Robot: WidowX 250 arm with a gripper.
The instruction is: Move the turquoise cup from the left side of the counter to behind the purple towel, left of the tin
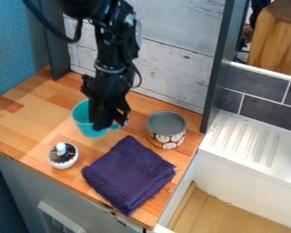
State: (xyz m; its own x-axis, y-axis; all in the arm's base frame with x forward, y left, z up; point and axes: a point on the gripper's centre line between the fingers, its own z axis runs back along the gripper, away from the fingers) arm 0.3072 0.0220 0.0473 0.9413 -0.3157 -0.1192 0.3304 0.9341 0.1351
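One teal cup with a handle held in the gripper, one cylindrical patterned grey-topped can standing, one folded purple cloth lying, one small round white dark-topped object sitting

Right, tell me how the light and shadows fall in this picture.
Camera view: soft light overall, with the ribbed sink ledge among the brightest parts; only faint shadows beside the can and towel; the gripper so dark that its parts merge; no harsh glare on the wooden counter.
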